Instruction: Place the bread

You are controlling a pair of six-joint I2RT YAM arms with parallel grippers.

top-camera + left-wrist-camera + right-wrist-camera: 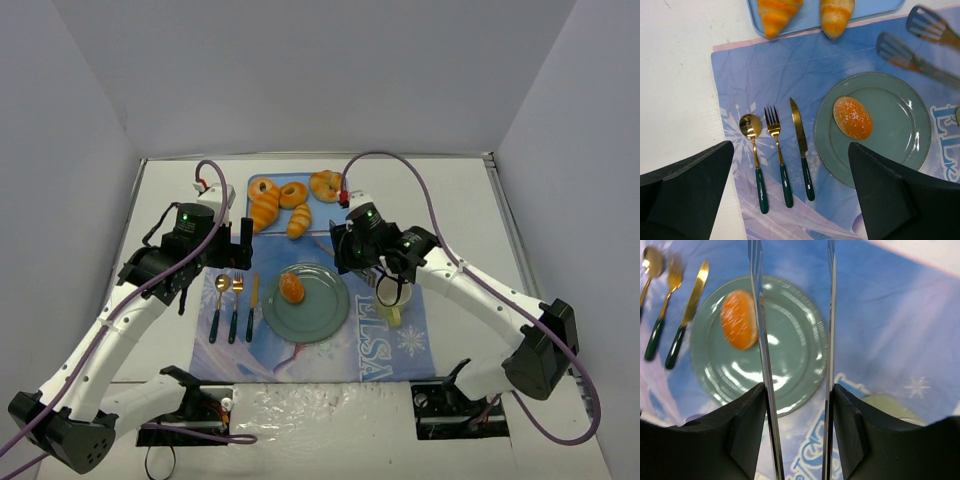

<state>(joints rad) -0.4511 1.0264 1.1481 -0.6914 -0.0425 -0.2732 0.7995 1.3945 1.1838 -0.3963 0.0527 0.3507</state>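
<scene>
The small smooth golden-orange oval bun (291, 288) lies on the round grey-green plate (330, 320), off centre toward 10 o'clock, and nothing touches it. The plate rests on a blue printed placemat (400, 350). At 9 o'clock from the plate a gold spoon (751, 127), fork (774, 125) and knife (799, 130) with dark green handles lie in a row. At 12 o'clock a blue tray (880, 10) holds the larger pastries, and a pale mug (390, 310) stands at 3 o'clock.

The right gripper (352, 250) hangs at about 1 o'clock from the bun. It carries long metal tongs (760, 340), one blade along the inside of each finger. The blades stand well apart with nothing between them, and in the right wrist view the bun lies just outside the left blade. The left gripper (243, 243) hovers off the tray's lower left corner, spread wide and empty.

Judging by this, the placing itself looks done and the step in hand is the release and clearing away. The next move calls for lifting the tongs up and back toward 3 o'clock with the blades kept apart. They should neither nudge the bun nor catch the mug.
</scene>
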